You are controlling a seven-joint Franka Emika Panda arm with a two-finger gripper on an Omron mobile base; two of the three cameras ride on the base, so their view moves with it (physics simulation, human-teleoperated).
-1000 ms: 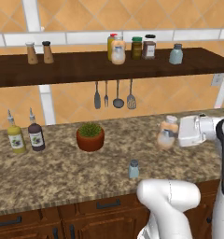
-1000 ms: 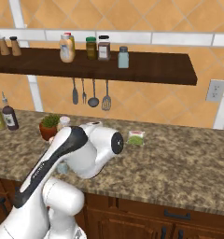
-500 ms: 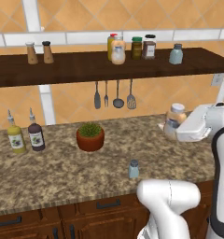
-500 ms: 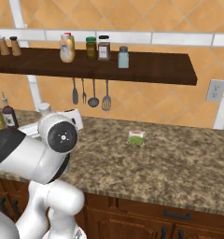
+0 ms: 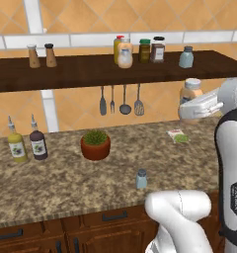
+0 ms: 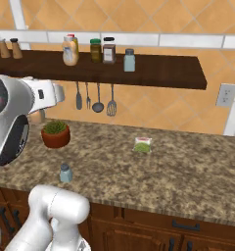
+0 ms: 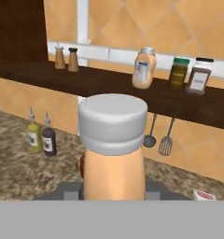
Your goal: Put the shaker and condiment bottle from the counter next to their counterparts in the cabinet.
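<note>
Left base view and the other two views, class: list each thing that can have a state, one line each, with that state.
condiment bottle: capped, upright, lifted off the counter.
gripper: jaws shut on the condiment bottle.
shaker: capped, upright on the counter.
look-alike shaker: upright on the shelf.
wider peach bottle: capped, upright on the shelf.

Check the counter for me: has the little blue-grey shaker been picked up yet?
No, the shaker stands on the counter near its front edge.

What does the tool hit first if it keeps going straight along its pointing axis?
Probably the cabinet front edge or the tiled wall under it, left of the wider peach bottle. The held condiment bottle blocks the centre of the hand view, so depth is uncertain.
</note>
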